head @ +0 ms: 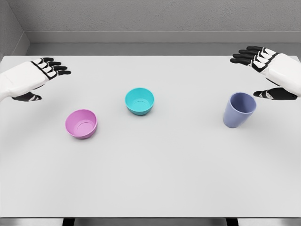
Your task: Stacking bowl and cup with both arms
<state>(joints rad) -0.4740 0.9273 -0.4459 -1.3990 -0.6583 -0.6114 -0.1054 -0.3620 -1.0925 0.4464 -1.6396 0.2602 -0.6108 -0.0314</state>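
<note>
Bowls and a cup stand apart on a white table (150, 188), none of them stacked. The pink bowl (81, 124) sits left of the frame's centre, upright with its mouth facing up and tipped slightly toward the camera; its inside shows only its own pink floor and wall. The teal bowl (139, 101) stands near the middle of the frame, up and to the right of the pink one and well apart from it, also mouth up, with nothing inside it. The purple cup (239, 109) stands at the right of the frame, upright on its narrower base, its long axis roughly vertical and its open rim facing up; what can be seen of its interior holds nothing.

At the upper left of the frame the left hand (33, 77) hovers over the table edge, white palm and black fingers (57, 68) stretched out toward the right, thumb held below, grasping nothing. At the upper right the right hand (273, 68) mirrors it, fingers (245, 54) extended toward the left and thumb spread below, just above and to the right of the purple cup but not touching it.
</note>
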